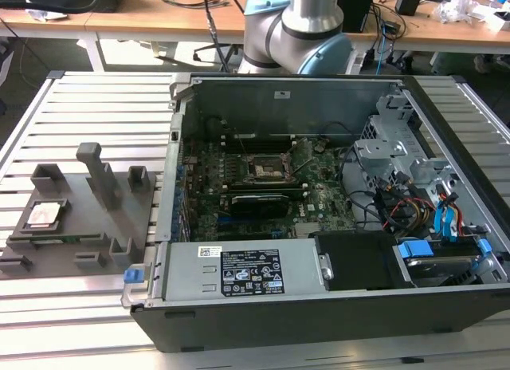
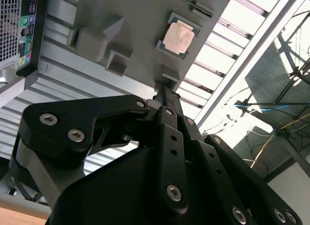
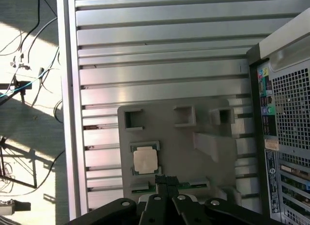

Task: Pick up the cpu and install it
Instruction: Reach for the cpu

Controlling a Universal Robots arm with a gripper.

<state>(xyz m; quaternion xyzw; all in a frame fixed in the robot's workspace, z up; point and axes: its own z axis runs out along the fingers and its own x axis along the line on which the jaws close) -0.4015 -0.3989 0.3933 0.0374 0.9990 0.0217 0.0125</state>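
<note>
The pincer (image 3: pixel 165 179) hangs above the grey tray (image 3: pixel 181 154) that lies on the slatted aluminium table (image 3: pixel 160 50) just beside the open computer case (image 3: pixel 290 104). In both wrist views its two black fingers come together at the tips with nothing between them; as far as these angles allow, I judge it clenched and empty.

The cpu (image 3: pixel 145 160) sits flat in its square nest on the tray, silvery plate up, with a thin tan-green border around it. From the pincer it lies below the fingertips and a little to one side of their line, so the tips are aimed at the tray's surface near the nest and not at the chip itself. In the second wrist view the cpu (image 2: pixel 178 37) shows beyond the pincer (image 2: pixel 162 89), apart from it with open air between. The chip is square, so it has no long axis; its edges run along the tray's edges.

In the exterior view the cpu (image 1: pixel 45 216) rests at the tray's (image 1: pixel 80 218) end farthest from the case (image 1: pixel 287 95), while the bare motherboard socket (image 1: pixel 263 169) waits inside, well apart. Only the one arm (image 1: pixel 295 23) works here.
</note>
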